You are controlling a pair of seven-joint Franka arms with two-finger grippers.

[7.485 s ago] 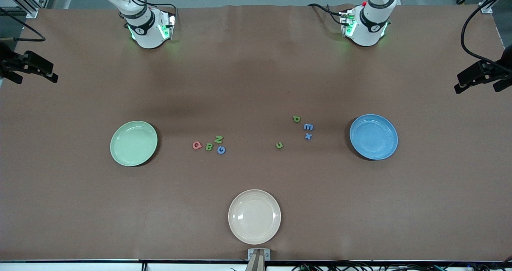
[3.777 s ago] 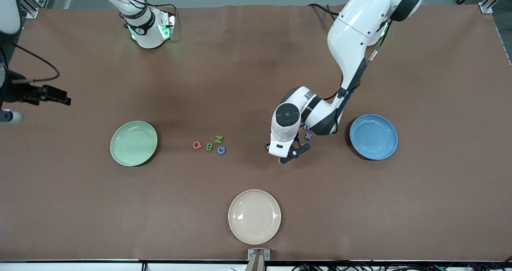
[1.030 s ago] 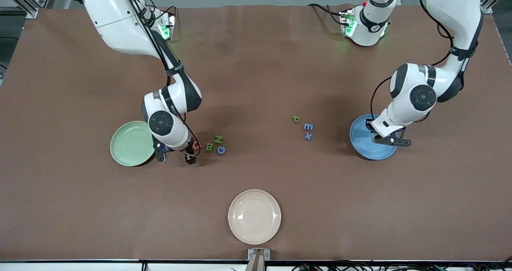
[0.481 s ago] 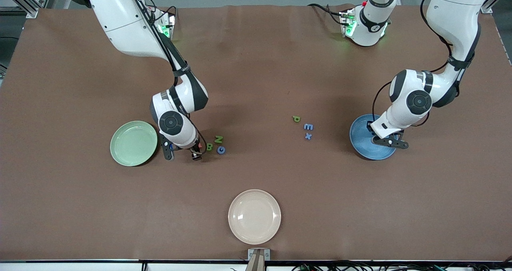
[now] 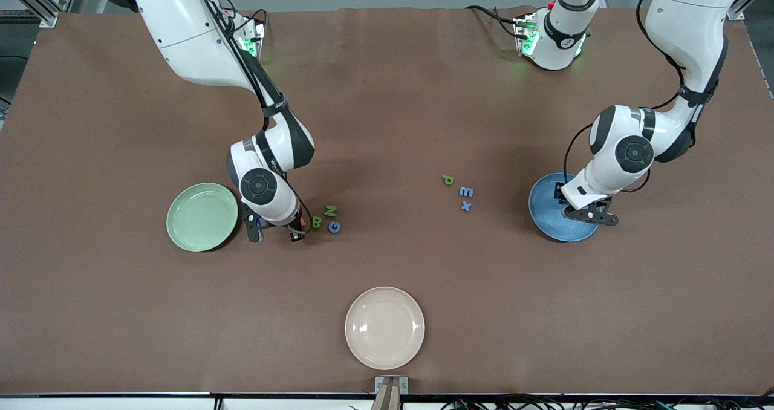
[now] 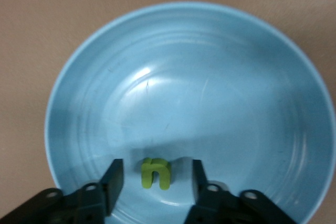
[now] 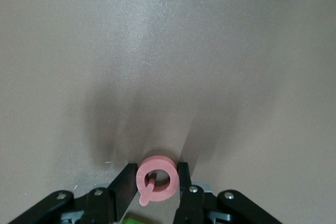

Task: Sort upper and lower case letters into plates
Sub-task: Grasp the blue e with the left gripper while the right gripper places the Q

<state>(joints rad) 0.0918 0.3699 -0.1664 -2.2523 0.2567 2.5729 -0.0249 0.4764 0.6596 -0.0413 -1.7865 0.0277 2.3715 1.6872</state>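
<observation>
Right tool (image 7: 155,182) is down at the table (image 5: 387,126), its fingers (image 7: 125,179) closed on the pink Q (image 7: 155,178), with the green B (image 5: 316,222), N (image 5: 330,210) and blue G (image 5: 334,227) just beside it and the green plate (image 5: 201,216) near it toward the right arm's end. Left tool (image 6: 156,178) hangs over the blue plate (image 6: 262,77), fingers (image 6: 113,177) spread apart, and the green u (image 6: 155,173) lies in the plate between them, touching neither. The p (image 5: 448,179), m (image 5: 465,191) and x (image 5: 465,205) sit on the table between the two tools, nearer the left one.
</observation>
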